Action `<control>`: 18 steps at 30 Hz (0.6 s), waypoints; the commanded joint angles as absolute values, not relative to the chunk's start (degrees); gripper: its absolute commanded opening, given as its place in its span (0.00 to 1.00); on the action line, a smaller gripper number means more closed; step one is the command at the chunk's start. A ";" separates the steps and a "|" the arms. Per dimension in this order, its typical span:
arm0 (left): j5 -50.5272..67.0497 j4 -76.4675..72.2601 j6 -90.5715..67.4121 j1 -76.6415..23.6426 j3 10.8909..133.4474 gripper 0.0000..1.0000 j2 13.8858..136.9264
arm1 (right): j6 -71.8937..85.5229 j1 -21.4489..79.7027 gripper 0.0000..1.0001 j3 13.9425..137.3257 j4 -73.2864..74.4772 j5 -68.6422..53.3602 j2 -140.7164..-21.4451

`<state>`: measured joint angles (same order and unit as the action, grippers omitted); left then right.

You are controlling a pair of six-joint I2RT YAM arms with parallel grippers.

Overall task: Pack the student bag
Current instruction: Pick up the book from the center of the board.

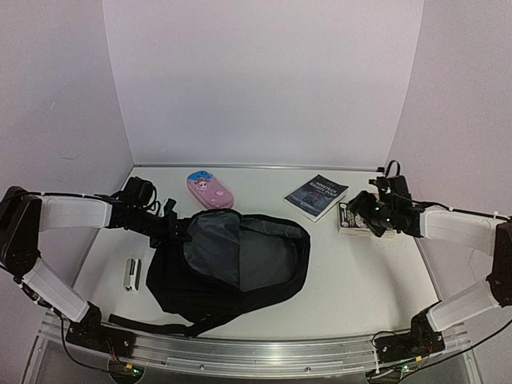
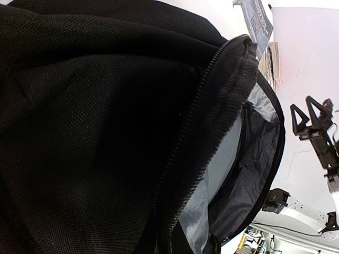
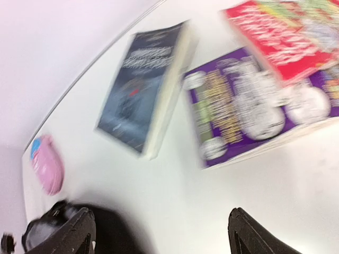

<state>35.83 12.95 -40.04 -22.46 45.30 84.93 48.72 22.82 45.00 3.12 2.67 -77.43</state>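
Note:
The student bag (image 1: 240,268), a large black backpack, lies in the middle of the table with its main zip open and grey lining (image 1: 232,248) showing. My left gripper (image 1: 170,230) is at the bag's upper left rim and holds that edge up. In the left wrist view black fabric (image 2: 95,132) and the zip edge (image 2: 212,106) fill much of the frame, and the fingertips show at the bottom edge. My right gripper (image 1: 366,210) hovers open and empty over the table just in front of a purple book (image 3: 249,106); both of its fingertips (image 3: 249,233) show in the blurred right wrist view.
A dark blue book (image 1: 316,196) lies at the back right. Beside it is a stack (image 1: 352,218) with a red book (image 3: 286,37) on the purple one. A pink pencil case (image 1: 210,190) lies at the back. A small white item (image 1: 130,272) lies left of the bag.

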 commanded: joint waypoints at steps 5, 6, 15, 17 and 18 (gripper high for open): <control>34.52 11.95 -38.74 -22.59 46.22 0.00 84.60 | 47.09 4.80 0.74 40.70 -4.64 -3.35 -78.11; 34.49 11.96 -38.70 -22.59 46.23 0.00 84.53 | 46.79 2.90 0.73 40.82 -5.42 -3.98 -79.24; 34.74 11.72 -38.56 -22.59 46.31 0.00 84.01 | 46.17 -7.28 0.69 43.78 -12.06 -5.38 -89.76; 34.84 11.52 -38.68 -22.59 46.46 0.00 84.01 | 46.77 -8.75 0.69 43.94 -14.42 -5.97 -92.05; 34.82 11.46 -38.72 -22.59 46.51 0.00 83.97 | 46.95 -9.17 0.69 44.26 -15.76 -6.23 -93.41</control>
